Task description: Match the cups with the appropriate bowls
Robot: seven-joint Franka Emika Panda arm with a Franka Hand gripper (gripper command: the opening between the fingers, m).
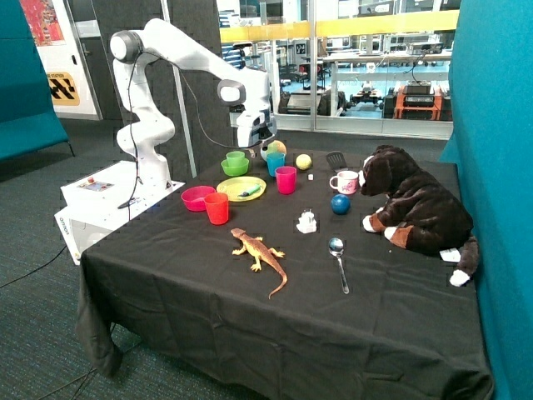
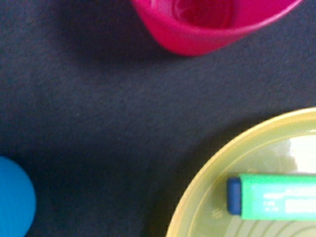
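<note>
Fingers cannot be made out in either view, so whether they stand wide or narrow is not clear. The gripper (image 1: 257, 143) hangs over the far side of the black table (image 1: 166, 275), above the gap between the green bowl (image 1: 235, 167), the blue cup (image 1: 275, 163) and the yellow plate (image 1: 241, 189).

In the wrist view, bare cloth lies straight below, with the pink cup (image 2: 207, 22), the rim of the yellow plate (image 2: 207, 173) and an edge of the blue cup (image 2: 15, 202) around it. A green marker (image 2: 274, 196) with a dark blue cap lies on the plate.

The green cup (image 1: 236, 156) sits upright inside the green bowl. The pink cup (image 1: 286, 179) stands on the cloth just beside the plate, well apart from the pink bowl (image 1: 197, 198), which lies on the other side of the plate. A red cup (image 1: 216, 208) stands touching or just beside the pink bowl.

Further out lie a toy lizard (image 1: 260, 252), a spoon (image 1: 338, 260), a blue ball (image 1: 340, 203), a white mug (image 1: 345, 182) and a plush dog (image 1: 412, 204).
</note>
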